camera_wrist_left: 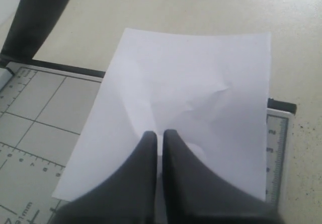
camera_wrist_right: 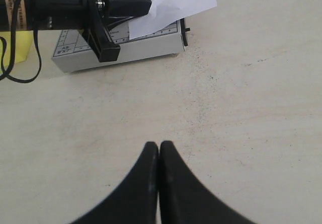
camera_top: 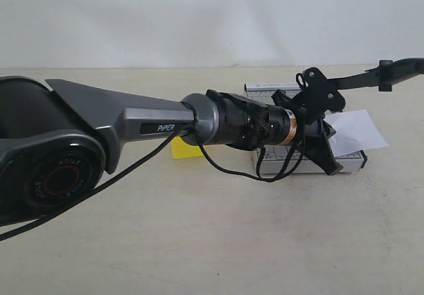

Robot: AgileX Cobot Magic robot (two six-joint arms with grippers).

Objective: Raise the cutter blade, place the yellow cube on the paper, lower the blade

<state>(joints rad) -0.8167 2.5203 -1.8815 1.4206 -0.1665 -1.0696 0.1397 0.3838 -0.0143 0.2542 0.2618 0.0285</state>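
1. Exterior view: The grey-and-black left arm (camera_top: 99, 119) is pictured stretched across a pale, matte table (camera_top: 212, 242) to a small grey trimmer board (camera_top: 351, 160). The left gripper (camera_top: 328, 136) is held low over the board, pointed at the paper (camera_top: 361, 130), a white creased sheet that is laid on the board and overhangs its right edge. The cutter blade (camera_top: 405, 64), a thin black lever with a thicker end, is seen lifted above the board at the upper right. The yellow cube (camera_top: 179, 149), bright and plain-faced, is set on the table left of the board, half hidden behind the arm and apart from the paper. A black cable (camera_top: 232, 170) is looped under the wrist.

2. Left wrist view: The smooth black fingers (camera_wrist_left: 136, 173) of the left gripper (camera_wrist_left: 158, 136) are drawn almost together, with only a hairline slit between them, over the paper (camera_wrist_left: 201, 83). Whether the sheet is touched cannot be told. Printed grid lines are shown on the board (camera_wrist_left: 35, 128), and the blade's (camera_wrist_left: 35, 17) dark bar is raised from its edge.

3. Right wrist view: The right gripper (camera_wrist_right: 158, 146) is pressed tip to tip above the speckled table (camera_wrist_right: 251, 133), well apart from the board (camera_wrist_right: 121, 45). The paper (camera_wrist_right: 181, 0) is shown under the left gripper (camera_wrist_right: 143, 5); the cube's (camera_wrist_right: 12, 50) yellow face is glimpsed beside the board's opposite end.
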